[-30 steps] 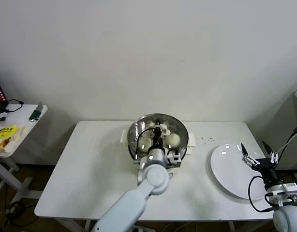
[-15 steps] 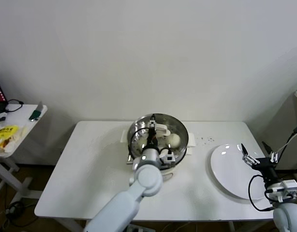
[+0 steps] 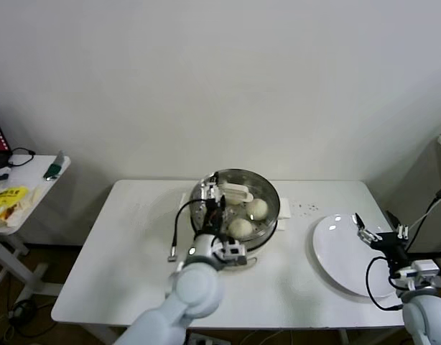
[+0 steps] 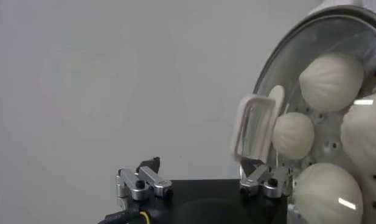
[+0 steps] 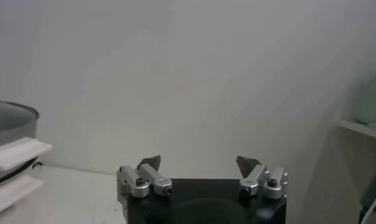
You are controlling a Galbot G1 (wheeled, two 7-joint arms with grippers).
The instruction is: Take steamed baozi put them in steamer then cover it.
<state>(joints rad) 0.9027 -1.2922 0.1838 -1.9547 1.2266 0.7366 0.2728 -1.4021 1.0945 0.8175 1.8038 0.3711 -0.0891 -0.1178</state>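
Jaws: both pairs are being held spread, gripping nothing. Left gripper (image 3: 212,192) is hovering beside the lid (image 3: 238,195) seated on the steamer (image 3: 267,224) at the table's (image 3: 134,244) back edge. Buns (image 4: 331,80) are lying inside; apparently nothing is remaining. Right gripper (image 3: 378,231) is idling over the plate (image 3: 335,259).

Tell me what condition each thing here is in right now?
Round clear glass lid with white handle: on the steamer, closed.
Shiny stainless-steel steamer on white base: covered, holding buns.
Cream-white round dough buns: inside the steamer, under the lid.
Flat round white plate: bare, on the table.
Left gripper: fingers open, beside the lid handle, holding nothing.
Right gripper: fingers open, over the plate's edge, holding nothing.
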